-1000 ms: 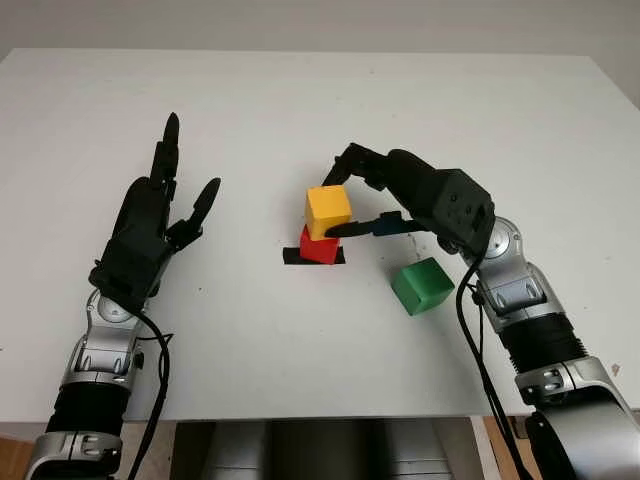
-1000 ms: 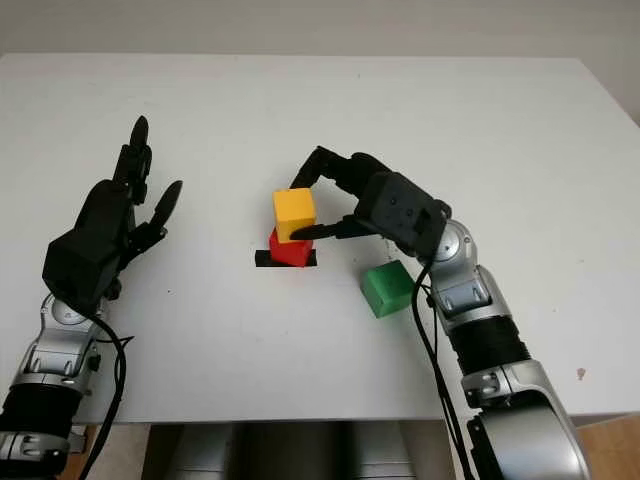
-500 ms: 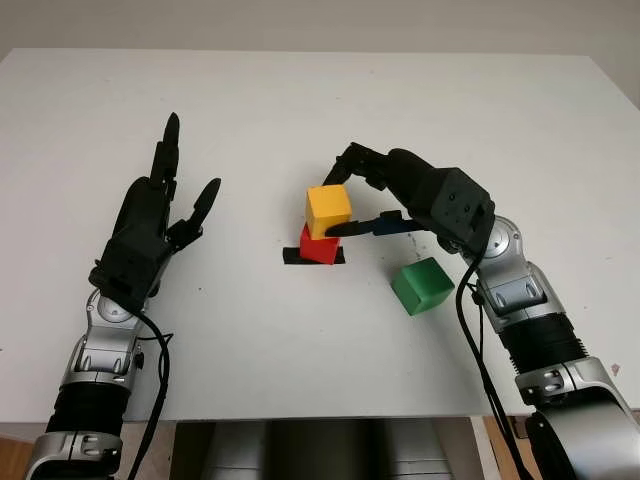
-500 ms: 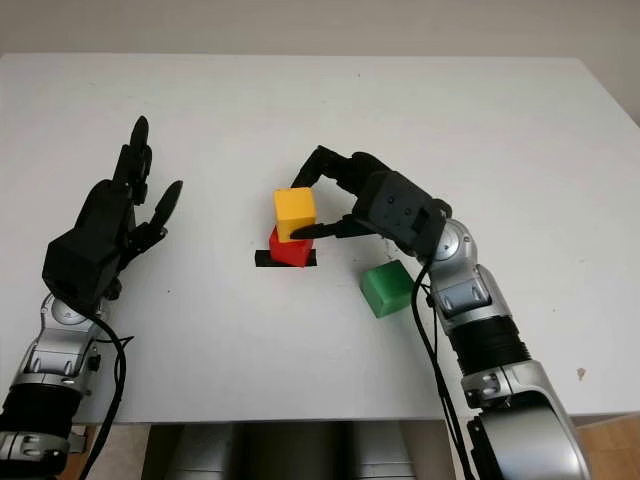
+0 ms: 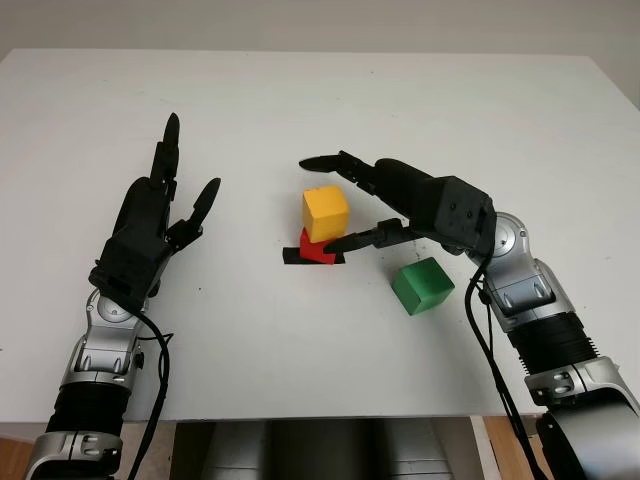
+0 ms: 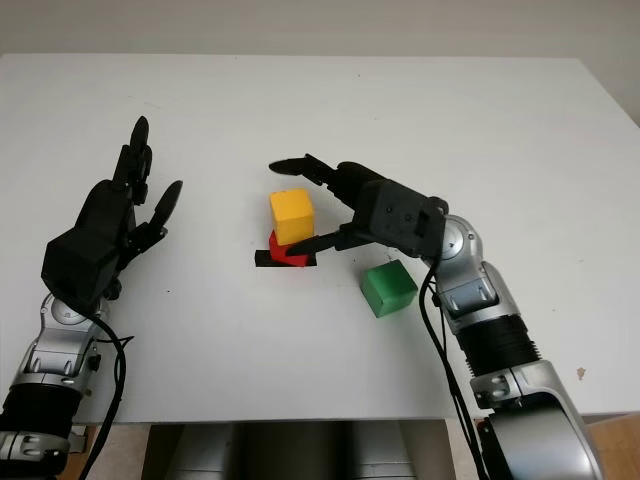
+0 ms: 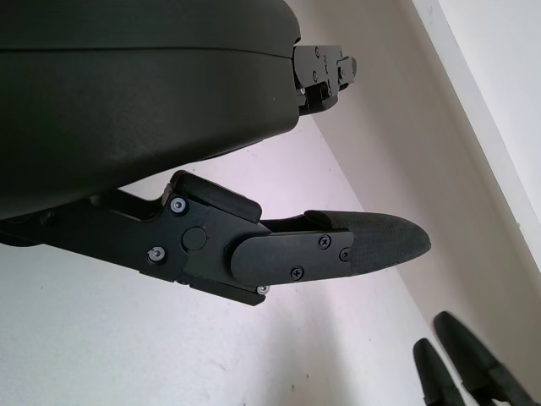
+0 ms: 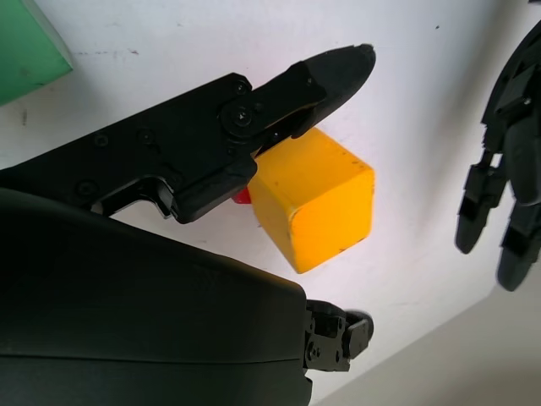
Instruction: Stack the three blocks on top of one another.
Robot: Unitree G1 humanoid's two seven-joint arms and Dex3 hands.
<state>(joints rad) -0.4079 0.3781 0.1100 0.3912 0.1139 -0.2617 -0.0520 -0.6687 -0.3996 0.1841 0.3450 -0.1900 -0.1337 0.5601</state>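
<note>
A yellow block [image 5: 325,211] sits on top of a red block [image 5: 316,250] near the middle of the white table [image 5: 400,100]. The red one stands on a short black strip [image 5: 293,258]. The yellow block is a plain cube with smooth faces and no long axis; it is turned a little against the red block beneath, so its corners do not line up with the lower ones. The green block [image 5: 422,285], also a cube, lies on the table to the right of the stack and apart from it, turned so that one corner points toward the robot.

The right hand [image 5: 345,200] is released around the yellow block, fingers clear of it on both sides. The left hand [image 5: 150,225] is open, raised over the table's left part, well apart from the blocks.
</note>
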